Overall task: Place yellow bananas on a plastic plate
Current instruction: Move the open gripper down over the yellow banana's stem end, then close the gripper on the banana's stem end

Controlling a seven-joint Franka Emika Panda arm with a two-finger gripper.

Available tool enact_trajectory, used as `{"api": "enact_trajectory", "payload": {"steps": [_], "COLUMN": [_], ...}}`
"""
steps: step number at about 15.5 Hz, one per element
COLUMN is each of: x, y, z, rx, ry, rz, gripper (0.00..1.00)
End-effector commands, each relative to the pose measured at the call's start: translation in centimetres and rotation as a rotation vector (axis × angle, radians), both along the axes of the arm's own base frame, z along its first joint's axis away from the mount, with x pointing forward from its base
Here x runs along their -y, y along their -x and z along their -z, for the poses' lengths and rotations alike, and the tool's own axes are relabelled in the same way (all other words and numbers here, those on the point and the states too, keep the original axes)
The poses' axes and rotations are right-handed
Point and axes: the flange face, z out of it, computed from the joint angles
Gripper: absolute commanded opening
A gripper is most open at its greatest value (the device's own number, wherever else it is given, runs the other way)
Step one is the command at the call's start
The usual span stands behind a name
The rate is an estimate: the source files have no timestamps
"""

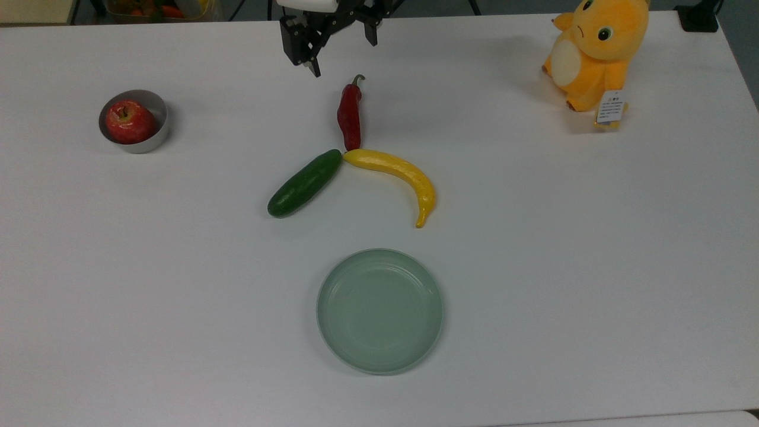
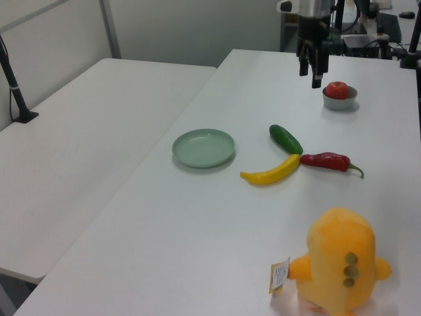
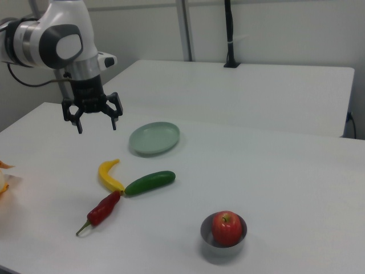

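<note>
Even, bright overhead light; white counter [image 1: 178,284] slightly washed out, faintly bluish in top view. Shadows soft and faint. Small glare on banana [image 1: 398,173] and apple [image 1: 129,121]. Mild softness overall.

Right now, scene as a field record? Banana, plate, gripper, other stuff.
banana: on the table, off the plate, blunt end meeting cucumber and chili pepper
plate: empty
gripper: open, holding nothing, in the air above the table
apple: in the small metal bowl
plush toy: at a table corner
</note>
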Motion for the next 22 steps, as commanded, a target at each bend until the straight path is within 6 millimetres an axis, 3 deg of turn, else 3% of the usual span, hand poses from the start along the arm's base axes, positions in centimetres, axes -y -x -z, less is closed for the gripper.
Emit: {"api": "enact_trajectory", "payload": {"steps": [1, 6, 11, 14, 17, 19, 22], "x": [-1.1, -4.4, -5.5, -7.5, -7.9, -8.0, -9.8], "y": [0.1, 0.5, -1.4, -2.2, -3.2, -3.5, -3.4], "z": [2.6, 7.8, 12.5, 15.7, 18.3, 19.7, 22.1], "rx": [-0.033, -0.008, 0.018, 0.031, 0.059, 0.059, 0.054], "ry": [0.004, -0.002, -0.007, -0.001, 0.026, 0.027, 0.043], "rz": [-0.139, -0.177, -0.184, -0.199, -0.166, -0.163, -0.184], "gripper": [1.0, 1.0, 1.0, 1.0, 1.0, 1.0, 1.0]}}
